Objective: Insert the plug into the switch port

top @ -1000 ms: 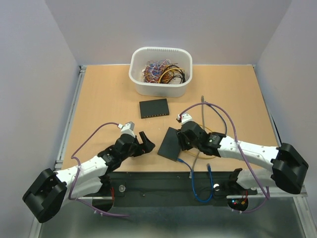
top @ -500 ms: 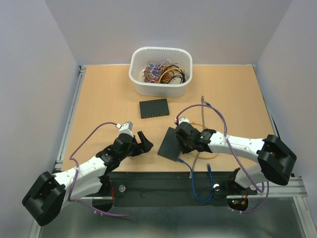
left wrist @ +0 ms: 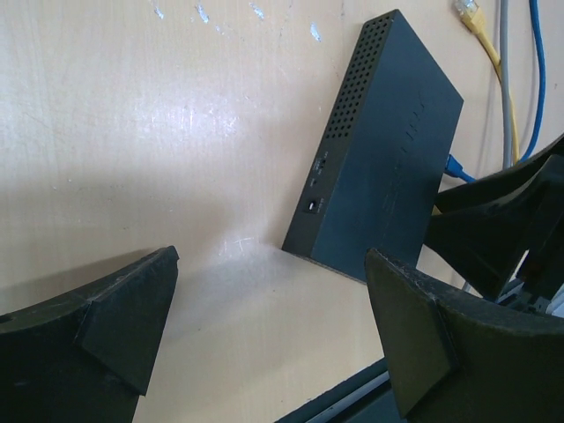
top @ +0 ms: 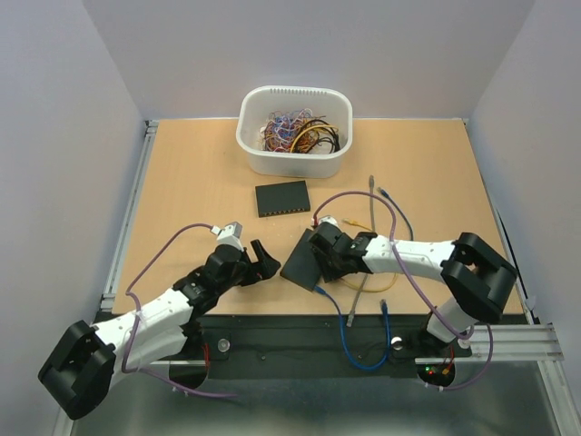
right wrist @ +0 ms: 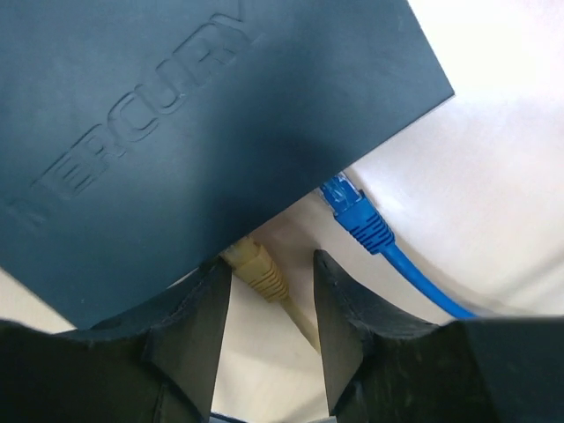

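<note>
— Where do we find the plug?
— The beige plug [right wrist: 254, 267] lies between our right gripper's [right wrist: 271, 264] parted fingers, its tip at the black switch's [right wrist: 176, 115] edge beside a blue plug [right wrist: 352, 216]; we see a gap, so it is not pinched
— And our left gripper [top: 269, 258]?
— Spread wide, holding nothing, near the switch

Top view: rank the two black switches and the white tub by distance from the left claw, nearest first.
1. Near switch: just to the right of the left claw, by the table's front edge.
2. Far switch: mid-table, farther back.
3. White tub: at the back of the table, holding cables.
</note>
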`<state>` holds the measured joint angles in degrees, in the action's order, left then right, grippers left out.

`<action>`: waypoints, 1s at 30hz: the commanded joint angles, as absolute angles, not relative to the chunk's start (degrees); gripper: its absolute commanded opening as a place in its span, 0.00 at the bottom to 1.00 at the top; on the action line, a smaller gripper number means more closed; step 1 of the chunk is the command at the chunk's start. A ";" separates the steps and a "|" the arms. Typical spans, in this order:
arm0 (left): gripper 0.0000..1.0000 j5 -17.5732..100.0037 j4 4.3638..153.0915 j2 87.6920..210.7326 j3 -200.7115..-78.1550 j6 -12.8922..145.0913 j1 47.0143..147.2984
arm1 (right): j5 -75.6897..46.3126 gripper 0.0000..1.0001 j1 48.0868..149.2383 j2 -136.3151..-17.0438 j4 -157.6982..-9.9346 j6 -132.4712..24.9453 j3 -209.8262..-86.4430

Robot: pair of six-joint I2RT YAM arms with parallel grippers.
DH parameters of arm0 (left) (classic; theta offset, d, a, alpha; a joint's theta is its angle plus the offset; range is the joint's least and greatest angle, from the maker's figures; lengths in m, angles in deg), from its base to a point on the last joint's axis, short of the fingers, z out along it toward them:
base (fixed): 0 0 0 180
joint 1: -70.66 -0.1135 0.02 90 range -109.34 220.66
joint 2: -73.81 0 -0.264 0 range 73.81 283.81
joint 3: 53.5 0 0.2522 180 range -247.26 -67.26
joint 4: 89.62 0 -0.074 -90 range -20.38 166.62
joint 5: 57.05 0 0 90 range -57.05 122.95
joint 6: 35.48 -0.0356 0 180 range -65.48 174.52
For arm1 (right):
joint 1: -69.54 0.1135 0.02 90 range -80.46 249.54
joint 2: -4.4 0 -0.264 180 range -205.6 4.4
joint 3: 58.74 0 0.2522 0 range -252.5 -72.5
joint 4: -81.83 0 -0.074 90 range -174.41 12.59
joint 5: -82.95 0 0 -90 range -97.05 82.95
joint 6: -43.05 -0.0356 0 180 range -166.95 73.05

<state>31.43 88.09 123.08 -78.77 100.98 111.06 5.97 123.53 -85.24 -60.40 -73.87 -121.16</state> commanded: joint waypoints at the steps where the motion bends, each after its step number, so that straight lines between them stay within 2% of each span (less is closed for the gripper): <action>1: 0.99 31.37 86.65 121.36 -80.18 99.96 110.82 | 3.76 0.48 123.32 -87.61 -65.95 -73.49 -125.40; 7: 0.99 31.46 85.68 119.78 -80.27 99.96 110.65 | -0.19 0.44 123.32 -92.88 -68.06 -70.69 -132.68; 14: 0.99 29.62 80.85 116.35 -83.08 99.17 110.47 | -5.90 0.30 124.90 -102.72 -68.06 -65.41 -143.59; 24: 0.99 27.42 74.08 111.17 -88.17 100.57 110.38 | -8.89 0.28 128.33 -116.70 -67.63 -63.56 -160.64; 30: 0.99 19.69 64.43 104.40 -94.24 102.77 110.30 | -11.87 0.28 128.60 -122.77 -67.27 -63.21 -172.59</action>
<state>26.19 70.27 108.70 -88.65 101.37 110.67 -8.76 128.15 -120.63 -65.41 -64.18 -165.71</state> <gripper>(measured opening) 0.986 0.285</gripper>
